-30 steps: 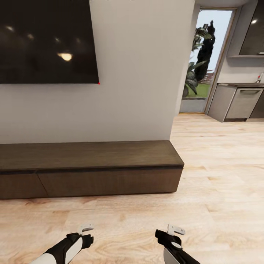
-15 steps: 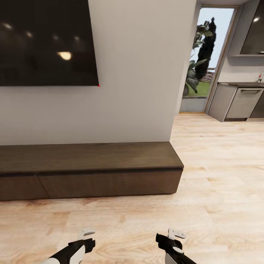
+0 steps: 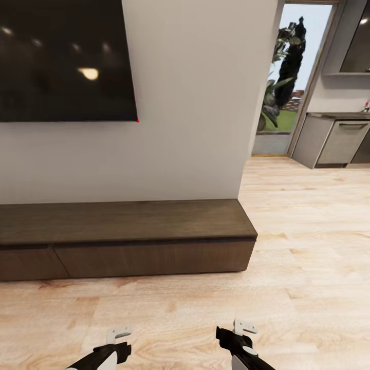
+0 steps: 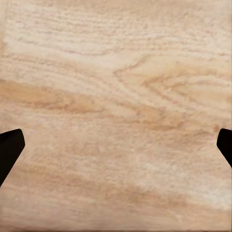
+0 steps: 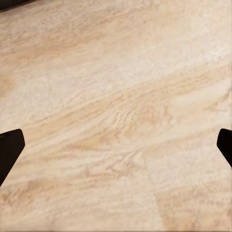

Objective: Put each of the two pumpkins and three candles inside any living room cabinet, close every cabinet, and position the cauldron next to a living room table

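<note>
Here, the closed cabinet [image 3: 128,241] is seen ahead against the wall; the left claw [image 3: 119,334] and right claw [image 3: 243,327] are held wide and empty above the floor [image 3: 308,257].

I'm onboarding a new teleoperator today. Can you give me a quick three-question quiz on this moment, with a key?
1. True or false: the cabinet fronts facing the robot look closed.
2. What fills the gap between the left gripper fingers in the left wrist view?
A. a pumpkin
B. bare wooden floor
C. a candle
3. What hangs on the wall above the cabinet?

Key:
1. True; only thin seams show, no door stands ajar.
2. B; the right gripper is likewise open and holds nothing.
3. A large dark screen.
</note>
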Controlling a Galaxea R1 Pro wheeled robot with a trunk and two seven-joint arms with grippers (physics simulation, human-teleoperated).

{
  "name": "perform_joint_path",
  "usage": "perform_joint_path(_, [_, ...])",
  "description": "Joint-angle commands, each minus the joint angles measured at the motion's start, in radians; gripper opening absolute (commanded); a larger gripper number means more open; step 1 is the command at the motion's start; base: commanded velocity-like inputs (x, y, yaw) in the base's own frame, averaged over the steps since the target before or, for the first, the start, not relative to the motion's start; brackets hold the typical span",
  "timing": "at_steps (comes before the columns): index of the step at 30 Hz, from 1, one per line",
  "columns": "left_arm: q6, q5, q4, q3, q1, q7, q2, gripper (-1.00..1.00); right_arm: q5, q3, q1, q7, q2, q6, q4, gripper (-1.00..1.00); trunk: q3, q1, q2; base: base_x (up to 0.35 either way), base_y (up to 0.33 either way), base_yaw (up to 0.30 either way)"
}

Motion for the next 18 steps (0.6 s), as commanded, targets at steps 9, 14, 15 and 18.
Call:
perform_joint_path(9, [0.006, 0.008, -0.003, -0.008, 0.006, 0.007, 0.000, 1.00, -0.010, 0.008, -0.001, 0.000, 0.001, -0.028, 0.039, 1.00, 0.012, -0.035, 0.063, 0.000, 0.000, 0.000])
perform_joint_path(14, [0.006, 0.008, -0.003, -0.008, 0.008, 0.007, -0.005, 1.00, -0.010, 0.008, -0.001, 0.000, 0.001, -0.031, 0.042, 1.00, 0.020, -0.054, 0.098, 0.000, 0.000, 0.000])
perform_joint_path(15, [0.006, 0.008, -0.003, -0.009, 0.008, 0.007, -0.006, 1.00, -0.010, 0.008, -0.001, 0.000, 0.001, -0.031, 0.042, 1.00, 0.021, -0.058, 0.105, 0.000, 0.000, 0.000])
perform_joint_path(18, [0.006, 0.008, -0.003, -0.008, 0.008, 0.007, -0.006, 1.00, -0.010, 0.009, -0.001, 0.000, 0.001, -0.031, 0.042, 1.00, 0.026, -0.069, 0.126, 0.000, 0.000, 0.000])
